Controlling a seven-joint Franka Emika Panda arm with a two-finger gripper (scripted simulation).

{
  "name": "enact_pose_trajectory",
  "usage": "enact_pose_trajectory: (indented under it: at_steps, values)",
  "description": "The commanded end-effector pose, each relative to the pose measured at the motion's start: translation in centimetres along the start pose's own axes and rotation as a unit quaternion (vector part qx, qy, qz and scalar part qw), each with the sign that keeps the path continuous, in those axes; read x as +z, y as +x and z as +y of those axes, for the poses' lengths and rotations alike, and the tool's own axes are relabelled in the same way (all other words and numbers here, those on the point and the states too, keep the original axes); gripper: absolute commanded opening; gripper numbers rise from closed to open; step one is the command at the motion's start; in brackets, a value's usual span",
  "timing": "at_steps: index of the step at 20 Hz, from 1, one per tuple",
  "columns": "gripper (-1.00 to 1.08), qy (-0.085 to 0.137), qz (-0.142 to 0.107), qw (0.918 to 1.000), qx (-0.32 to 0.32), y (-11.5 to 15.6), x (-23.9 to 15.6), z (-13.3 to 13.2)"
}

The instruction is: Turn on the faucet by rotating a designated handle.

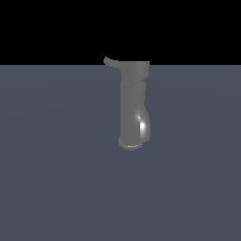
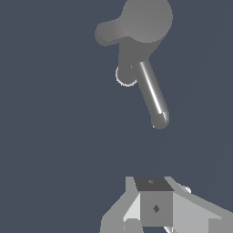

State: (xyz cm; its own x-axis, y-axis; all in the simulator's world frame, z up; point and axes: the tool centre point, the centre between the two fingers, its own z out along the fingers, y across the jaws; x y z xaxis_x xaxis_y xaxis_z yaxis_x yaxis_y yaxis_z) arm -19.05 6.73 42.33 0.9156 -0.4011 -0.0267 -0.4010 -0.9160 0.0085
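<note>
One faucet (image 1: 134, 106) — one handle (image 1: 111, 61).

A flat slate-blue floor (image 1: 56, 179) is seen across the lower part of the exterior view, from 3 o'clock round through 6 to 9 o'clock. It is plain and unmarked, with no seams or texture. Above it, toward 12 o'clock, a solid black backdrop (image 1: 47, 28) is met along a straight level horizon. In the wrist view the same slate-blue floor (image 2: 50, 136) is shown, evenly and softly lit.

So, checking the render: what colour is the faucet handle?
Dull grey handle, clearest in the wrist view.
</note>
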Motion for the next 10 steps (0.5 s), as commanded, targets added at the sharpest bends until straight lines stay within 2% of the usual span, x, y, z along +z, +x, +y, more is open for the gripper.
enact_pose_trajectory:
  at_steps: [1,10]
  values:
    - [-1.0,0.001,0.0,0.9995,0.03,0.8,0.7,-1.0]
    - [-1.0,0.004,0.001,0.9905,0.137,4.3,3.0,-3.9]
